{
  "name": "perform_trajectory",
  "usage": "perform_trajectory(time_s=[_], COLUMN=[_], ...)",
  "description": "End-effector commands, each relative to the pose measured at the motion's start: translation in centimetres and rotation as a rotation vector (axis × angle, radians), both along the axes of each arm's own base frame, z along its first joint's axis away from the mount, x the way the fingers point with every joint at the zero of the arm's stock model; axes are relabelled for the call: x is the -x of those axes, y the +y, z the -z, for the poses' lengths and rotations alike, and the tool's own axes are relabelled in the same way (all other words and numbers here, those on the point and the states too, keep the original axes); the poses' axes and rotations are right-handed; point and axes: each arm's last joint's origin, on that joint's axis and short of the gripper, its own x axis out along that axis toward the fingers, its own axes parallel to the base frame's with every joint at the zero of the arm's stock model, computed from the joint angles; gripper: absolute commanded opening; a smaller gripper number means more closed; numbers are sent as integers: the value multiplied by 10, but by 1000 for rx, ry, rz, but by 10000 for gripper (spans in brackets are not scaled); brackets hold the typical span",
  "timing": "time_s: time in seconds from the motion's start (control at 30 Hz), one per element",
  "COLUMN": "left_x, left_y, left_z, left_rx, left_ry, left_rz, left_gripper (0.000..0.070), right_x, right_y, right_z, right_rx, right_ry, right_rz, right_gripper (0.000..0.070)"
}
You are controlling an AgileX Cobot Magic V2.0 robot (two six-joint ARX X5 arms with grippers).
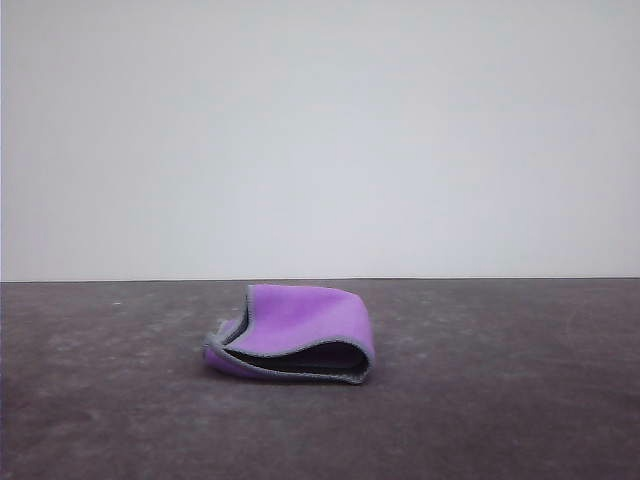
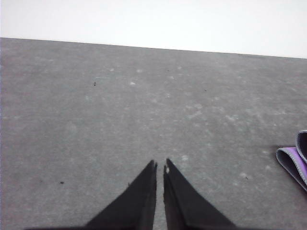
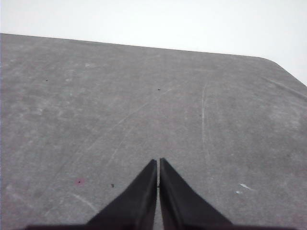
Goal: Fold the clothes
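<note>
A purple cloth point(image 1: 300, 330) is lying folded, its top layer gaping, mid-way across the grey surface point(image 1: 500, 400); both the left end effector point(image 2: 160, 165) and right end effector point(image 3: 158, 163) are hovering with fingers together, holding nothing, apart from it. The loose fold is likely staying as it is unless touched.

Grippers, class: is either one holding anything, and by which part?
Nothing is held. The left gripper and right gripper are shut on nothing over the table; the cloth lies apart.
</note>
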Motion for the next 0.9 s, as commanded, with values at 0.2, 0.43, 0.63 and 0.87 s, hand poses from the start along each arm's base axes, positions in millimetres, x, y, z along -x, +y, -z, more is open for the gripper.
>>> perform_trajectory(time_s=[0.2, 0.43, 0.63, 0.87], left_x=[-1, -1, -1, -1], left_y=[0, 0, 0, 0], left_z=[7, 7, 7, 7], left_rx=[1, 1, 1, 1], left_ry=[25, 25, 25, 25], left_rz=[-6, -6, -6, -5], left_gripper=[17, 17, 17, 17], right_x=[0, 0, 0, 0], right_y=[0, 0, 0, 0], right_z=[1, 1, 1, 1], right_rx=[-13, -13, -13, -13], right_ry=[-6, -6, -6, -6], right_rz=[3, 3, 3, 3], right_gripper=[4, 4, 4, 5])
